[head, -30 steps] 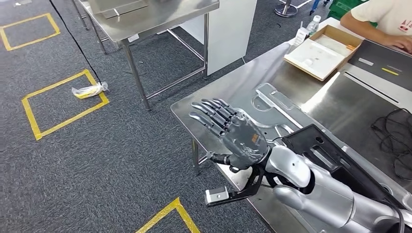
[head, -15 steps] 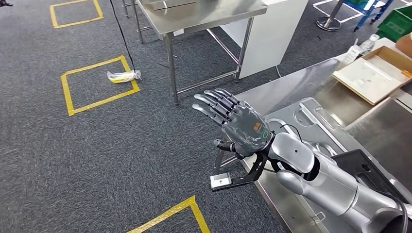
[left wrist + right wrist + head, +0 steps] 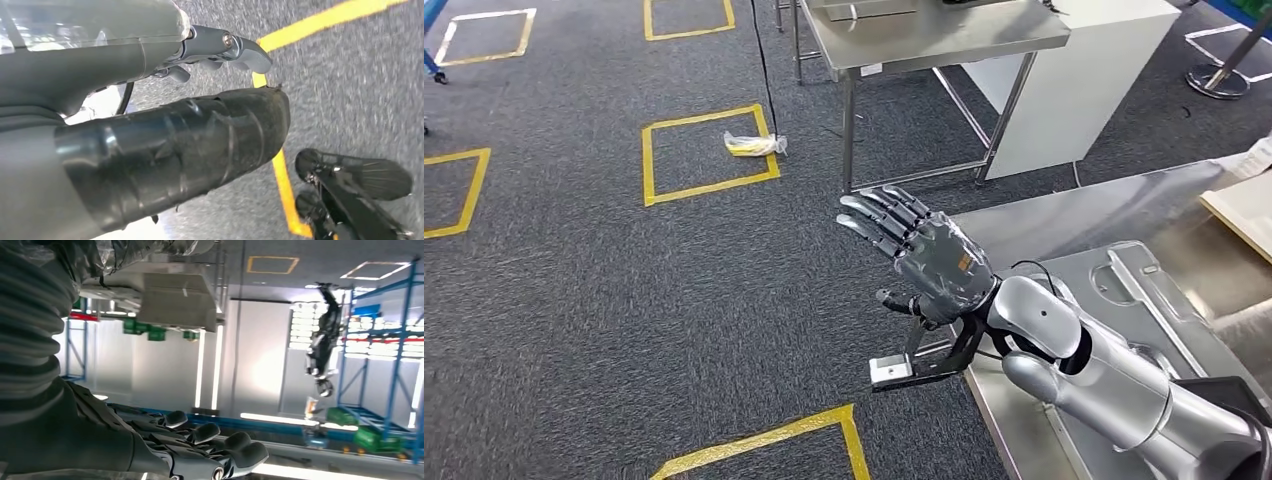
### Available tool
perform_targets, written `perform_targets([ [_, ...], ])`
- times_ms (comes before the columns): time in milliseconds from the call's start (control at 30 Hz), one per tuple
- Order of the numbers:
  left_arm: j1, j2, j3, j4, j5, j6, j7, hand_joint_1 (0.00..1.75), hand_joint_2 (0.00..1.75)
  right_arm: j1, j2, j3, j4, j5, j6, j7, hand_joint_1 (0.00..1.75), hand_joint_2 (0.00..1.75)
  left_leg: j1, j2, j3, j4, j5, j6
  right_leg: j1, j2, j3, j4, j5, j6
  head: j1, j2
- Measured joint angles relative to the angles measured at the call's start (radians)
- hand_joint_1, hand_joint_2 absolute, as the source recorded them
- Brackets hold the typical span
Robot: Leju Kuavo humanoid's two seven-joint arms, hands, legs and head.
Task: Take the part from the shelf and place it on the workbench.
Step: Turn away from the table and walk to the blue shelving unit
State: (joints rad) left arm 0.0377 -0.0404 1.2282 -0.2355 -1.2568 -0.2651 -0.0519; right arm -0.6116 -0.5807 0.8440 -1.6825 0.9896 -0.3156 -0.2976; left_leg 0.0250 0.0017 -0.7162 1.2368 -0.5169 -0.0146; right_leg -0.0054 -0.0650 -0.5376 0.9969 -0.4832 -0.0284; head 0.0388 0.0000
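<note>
My right hand is raised over the near corner of the steel workbench, fingers stretched out and apart, holding nothing. The right wrist view shows those dark fingers spread with nothing in them. A silver pressed-metal part lies flat on the workbench behind my right forearm, which covers part of it. My left hand hangs over the carpet in the left wrist view, its thumb and fingers extended with nothing between them.
A second steel table and a white cabinet stand ahead. Yellow tape squares mark the grey carpet, and a small plastic bag lies on one. A black tray sits on the workbench. Blue shelving stands in the distance.
The camera has turned left, so the whole scene has slid right; the person has left the picture, and only an edge of the cardboard box still shows. My right hand keeps its spread pose.
</note>
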Motion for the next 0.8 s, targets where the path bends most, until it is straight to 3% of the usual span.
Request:
perform_targets([
  [33, 0.003, 0.000, -0.002, 0.000, -0.001, 0.002, -0.009, 0.00, 0.00, -0.001, 0.009, 0.002, -0.010, 0.005, 0.017, 0.008, 0.00, 1.75, 0.002, 0.016, 0.038, -0.066, 0.031, -0.002, -0.001, -0.011, 0.001, 0.005, -0.004, 0.004, 0.000, 0.000],
  [100, 0.007, -0.001, -0.003, -0.003, -0.011, -0.008, -0.018, 0.00, 0.00, -0.011, 0.046, 0.012, -0.035, 0.026, 0.066, 0.048, 0.00, 1.75, -0.003, 0.061, 0.098, -0.175, 0.063, 0.004, 0.004, -0.029, 0.000, 0.017, -0.015, 0.015, 0.000, 0.000],
  [167, 0.008, -0.004, 0.002, -0.009, -0.022, -0.032, -0.007, 0.00, 0.00, -0.042, 0.104, 0.036, -0.049, 0.043, 0.116, 0.108, 0.00, 1.75, -0.011, 0.075, 0.106, -0.201, 0.062, 0.018, 0.010, -0.044, -0.001, 0.024, -0.020, 0.024, 0.002, 0.000],
  [233, 0.008, -0.009, 0.012, -0.015, -0.027, -0.048, 0.015, 0.00, 0.00, -0.082, 0.164, 0.065, -0.052, 0.045, 0.145, 0.157, 0.00, 1.75, -0.011, 0.051, 0.104, -0.206, 0.069, 0.032, 0.007, -0.054, 0.000, 0.028, -0.026, 0.032, 0.002, 0.000],
  [300, 0.006, -0.016, 0.021, -0.018, -0.029, -0.051, 0.029, 0.00, 0.00, -0.113, 0.204, 0.083, -0.052, 0.038, 0.153, 0.177, 0.00, 1.75, -0.008, 0.028, 0.104, -0.212, 0.076, 0.046, -0.001, -0.017, -0.015, 0.070, -0.060, 0.039, 0.002, 0.000],
  [367, 0.004, -0.022, 0.027, -0.021, -0.030, -0.051, 0.034, 0.00, 0.00, -0.130, 0.219, 0.096, -0.052, 0.030, 0.154, 0.182, 0.00, 1.75, -0.007, 0.000, 0.103, -0.214, 0.080, 0.055, -0.006, 0.039, -0.067, 0.190, -0.127, 0.042, 0.003, 0.000],
  [400, 0.003, -0.025, 0.029, -0.021, -0.033, -0.051, 0.037, 0.00, 0.00, -0.133, 0.221, 0.102, -0.051, 0.026, 0.153, 0.185, 0.00, 1.75, -0.008, -0.017, 0.102, -0.214, 0.081, 0.058, -0.007, 0.054, -0.101, 0.258, -0.154, 0.042, 0.003, 0.000],
  [433, 0.004, -0.028, 0.031, -0.021, -0.038, -0.051, 0.043, 0.00, 0.00, -0.135, 0.221, 0.107, -0.051, 0.023, 0.153, 0.188, 0.00, 1.75, -0.009, -0.033, 0.102, -0.214, 0.082, 0.058, -0.007, 0.060, -0.125, 0.304, -0.164, 0.042, 0.003, 0.000],
  [467, 0.005, -0.031, 0.033, -0.021, -0.045, -0.052, 0.050, 0.00, 0.00, -0.137, 0.221, 0.111, -0.050, 0.019, 0.153, 0.192, 0.00, 1.75, -0.010, -0.049, 0.103, -0.214, 0.082, 0.059, -0.007, 0.063, -0.133, 0.313, -0.153, 0.040, 0.003, 0.000],
  [500, 0.006, -0.034, 0.033, -0.021, -0.054, -0.051, 0.059, 0.00, 0.00, -0.140, 0.221, 0.115, -0.050, 0.016, 0.153, 0.197, 0.00, 1.75, -0.011, -0.064, 0.104, -0.213, 0.082, 0.059, -0.007, 0.067, -0.123, 0.283, -0.123, 0.037, 0.003, 0.000],
  [533, 0.007, -0.036, 0.033, -0.021, -0.063, -0.049, 0.067, 0.00, 0.00, -0.142, 0.220, 0.119, -0.050, 0.014, 0.151, 0.203, 0.00, 1.75, -0.012, -0.079, 0.106, -0.213, 0.082, 0.058, -0.006, 0.079, -0.096, 0.219, -0.080, 0.032, 0.003, 0.000],
  [600, 0.006, -0.041, 0.033, -0.020, -0.078, -0.042, 0.074, 0.00, 0.00, -0.143, 0.214, 0.123, -0.051, 0.013, 0.144, 0.215, 0.00, 1.75, -0.012, -0.105, 0.106, -0.211, 0.084, 0.054, -0.006, 0.128, -0.041, 0.090, -0.020, 0.021, 0.002, 0.000],
  [667, 0.005, -0.043, 0.033, -0.019, -0.094, -0.033, 0.064, 0.00, 0.00, -0.138, 0.204, 0.127, -0.051, 0.013, 0.135, 0.224, 0.00, 1.75, -0.007, -0.128, 0.098, -0.211, 0.089, 0.042, -0.003, 0.155, -0.021, 0.037, -0.009, 0.017, 0.003, 0.000],
  [733, 0.007, -0.042, 0.031, -0.015, -0.111, -0.025, 0.042, 0.00, 0.00, -0.129, 0.193, 0.131, -0.052, 0.013, 0.130, 0.229, 0.00, 1.75, -0.001, -0.146, 0.090, -0.213, 0.095, 0.028, -0.002, 0.135, -0.018, 0.024, -0.005, 0.013, 0.003, 0.000],
  [800, 0.007, -0.040, 0.025, -0.010, -0.126, -0.018, 0.015, 0.00, 0.00, -0.115, 0.185, 0.135, -0.052, 0.013, 0.123, 0.232, 0.00, 1.75, -0.004, -0.103, 0.077, -0.190, 0.079, 0.022, -0.005, 0.108, -0.007, 0.002, 0.006, 0.005, 0.003, 0.000],
])
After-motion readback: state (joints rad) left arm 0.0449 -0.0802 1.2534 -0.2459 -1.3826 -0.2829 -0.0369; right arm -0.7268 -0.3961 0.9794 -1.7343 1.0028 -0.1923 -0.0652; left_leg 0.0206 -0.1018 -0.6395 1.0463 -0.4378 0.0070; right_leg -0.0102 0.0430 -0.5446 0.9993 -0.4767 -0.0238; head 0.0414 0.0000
